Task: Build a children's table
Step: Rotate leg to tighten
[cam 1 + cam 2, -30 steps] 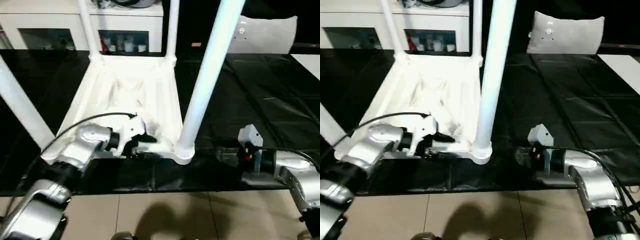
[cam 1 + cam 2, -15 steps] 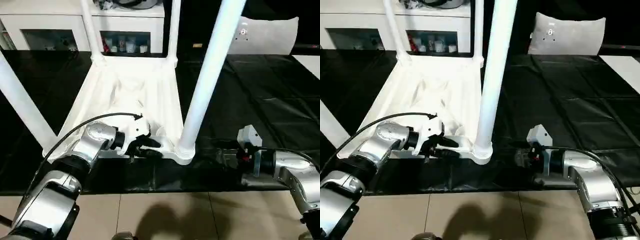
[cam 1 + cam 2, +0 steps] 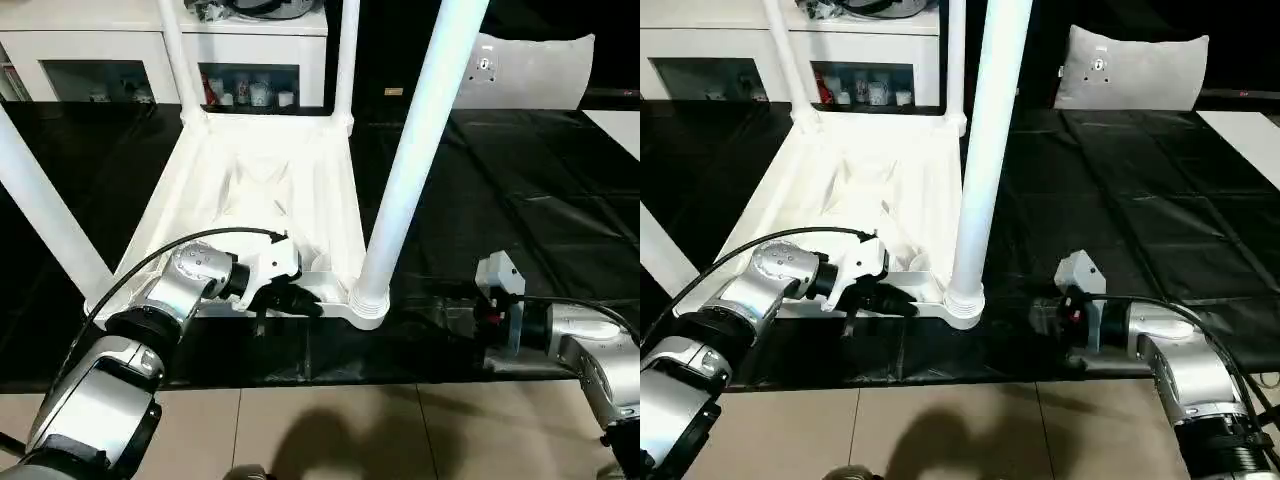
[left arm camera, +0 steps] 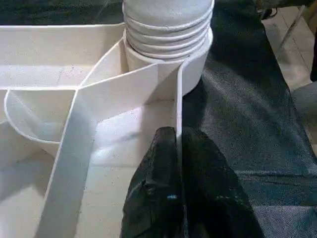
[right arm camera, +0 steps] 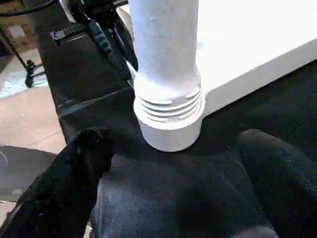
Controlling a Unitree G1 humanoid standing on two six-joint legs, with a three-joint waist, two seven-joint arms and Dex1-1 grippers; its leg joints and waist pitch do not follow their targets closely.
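- On the black mat (image 3: 520, 210), the children's table (image 3: 270, 190) lies upside down, its legs pointing up.
- Left gripper (image 4: 177, 163) is clamped on the thin near rim of the table, close to the corner socket (image 3: 367, 303) that holds the nearest leg (image 3: 415, 150).
- Right gripper (image 5: 173, 163) hovers spread wide apart above the mat, just beside that socket, grasping nothing.

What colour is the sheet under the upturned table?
Black, a matte sheet under the all-white table; clearest in the right eye view.
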